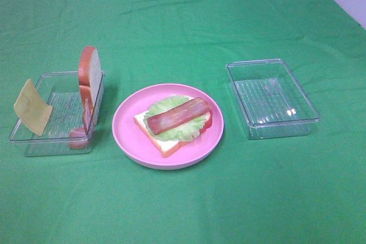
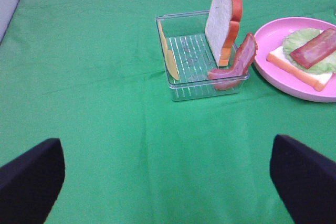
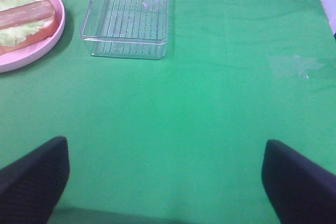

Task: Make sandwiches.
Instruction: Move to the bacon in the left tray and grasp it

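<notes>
On the round pink plate (image 1: 123, 124) lies a white bread slice (image 1: 166, 141) with a pale green lettuce leaf (image 1: 163, 106) and one bacon strip (image 1: 178, 114) on top. In the left clear tray (image 1: 34, 141) a second bread slice (image 1: 88, 67) stands upright against the right wall. A second bacon strip (image 1: 86, 115) leans beside it, and the yellow cheese square (image 1: 32, 108) leans on the left wall. Neither gripper shows in the high view. My left gripper (image 2: 168, 182) is open and empty, short of that tray (image 2: 194, 90). My right gripper (image 3: 165, 182) is open and empty over bare cloth.
An empty clear tray (image 1: 271, 98) stands right of the plate; it also shows in the right wrist view (image 3: 128, 22). A green cloth covers the whole table. A pale wall edge shows at the far right corner.
</notes>
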You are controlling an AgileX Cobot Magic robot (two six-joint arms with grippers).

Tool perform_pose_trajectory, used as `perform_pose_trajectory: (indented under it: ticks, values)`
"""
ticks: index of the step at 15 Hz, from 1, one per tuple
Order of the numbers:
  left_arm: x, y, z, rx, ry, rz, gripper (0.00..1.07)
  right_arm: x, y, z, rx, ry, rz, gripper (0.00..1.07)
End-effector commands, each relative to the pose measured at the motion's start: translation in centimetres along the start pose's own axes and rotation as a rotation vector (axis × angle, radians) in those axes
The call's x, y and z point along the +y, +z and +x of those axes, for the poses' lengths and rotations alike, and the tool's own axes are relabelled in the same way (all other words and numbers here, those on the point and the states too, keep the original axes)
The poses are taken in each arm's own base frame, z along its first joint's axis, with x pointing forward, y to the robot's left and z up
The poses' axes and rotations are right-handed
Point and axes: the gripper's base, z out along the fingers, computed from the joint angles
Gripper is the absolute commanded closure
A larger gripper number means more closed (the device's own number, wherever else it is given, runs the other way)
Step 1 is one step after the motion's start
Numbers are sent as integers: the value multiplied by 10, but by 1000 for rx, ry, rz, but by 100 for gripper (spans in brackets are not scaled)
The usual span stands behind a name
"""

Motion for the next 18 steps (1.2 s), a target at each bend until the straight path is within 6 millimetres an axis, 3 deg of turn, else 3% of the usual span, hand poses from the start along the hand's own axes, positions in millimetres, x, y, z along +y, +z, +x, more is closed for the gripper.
perform_pose_trajectory:
  ticks: [1,11,15,17,18]
  values:
    - [0,-1,1,-13,1,-4,6,1,-3,3,-32,-2,5,12]
    - [0,2,-4,6,-14,-5,6,1,-3,3,-32,-2,5,12]
    - [2,12,-42,-37,-113,-9,6,1,-3,3,-32,-2,5,12]
    - [4,26,-63,16,-154,-13,6,1,-3,3,-32,-2,5,12]
    - [5,41,-84,81,-158,-15,6,1,-3,3,-32,-2,5,12]
